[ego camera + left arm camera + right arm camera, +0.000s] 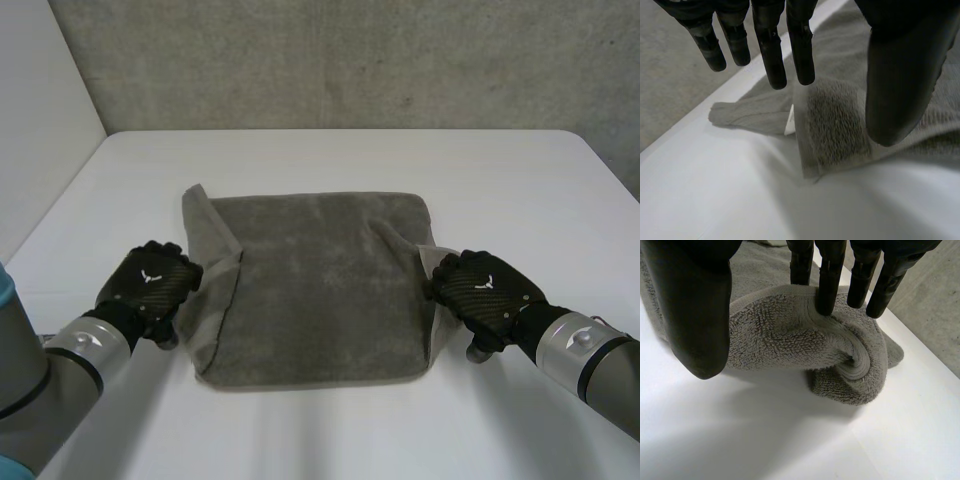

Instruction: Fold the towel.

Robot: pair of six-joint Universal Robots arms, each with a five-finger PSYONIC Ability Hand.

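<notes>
A grey towel lies spread in the middle of the white table, its left and right edges turned up. My left hand is at the towel's left edge. In the left wrist view its fingers are straight and the thumb stands apart, with the raised towel edge below the gap; the hand is open. My right hand is at the right edge. Its fingers are straight, one fingertip touches a bunched fold of towel, and the thumb stays apart; it is open.
A grey concrete wall rises behind the table's far edge, and a pale panel stands at the left. Bare white tabletop surrounds the towel, with the widest room to its left and right.
</notes>
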